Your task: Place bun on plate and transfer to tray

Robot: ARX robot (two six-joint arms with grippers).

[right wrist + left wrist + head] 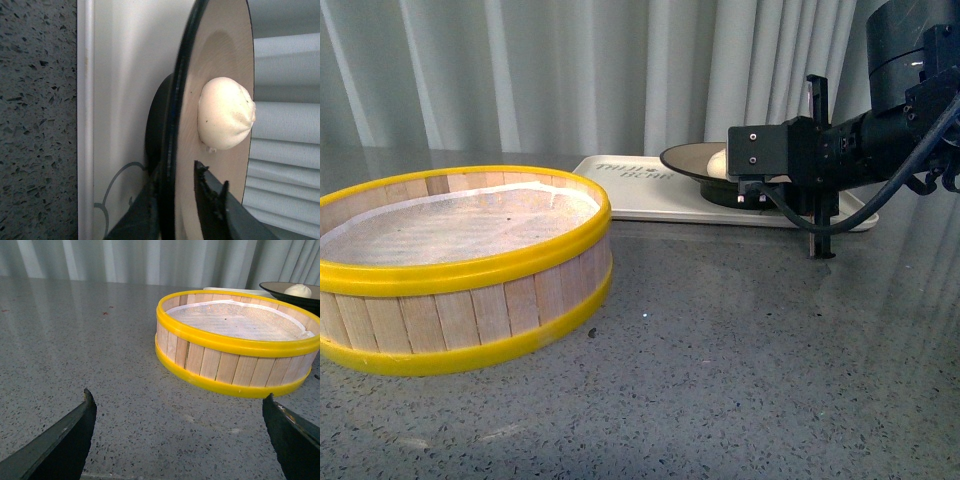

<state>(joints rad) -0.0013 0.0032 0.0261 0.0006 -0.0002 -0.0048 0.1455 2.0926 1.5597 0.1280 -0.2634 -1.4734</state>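
Observation:
The plate (pixel 686 160), tan inside with a black rim, is over the cream-white tray (pixel 642 186) at the back right, its foot at or just above the tray. The pale bun (pixel 717 162) lies in it. My right gripper (pixel 752 190) is shut on the plate's rim at its right side. In the right wrist view one finger is under the rim and one on the inside of the plate (pixel 220 60), beside the bun (pixel 227 114), over the tray (pixel 120 75). My left gripper (pixel 177 412) is open and empty over the counter; plate (pixel 280 291) and bun (pixel 298 290) show far off.
A yellow-rimmed wooden steamer basket (pixel 460 262) with a white liner stands at the left front, also in the left wrist view (pixel 235 340). Grey speckled counter (pixel 740 360) runs in front of it and the tray. A pale curtain hangs behind.

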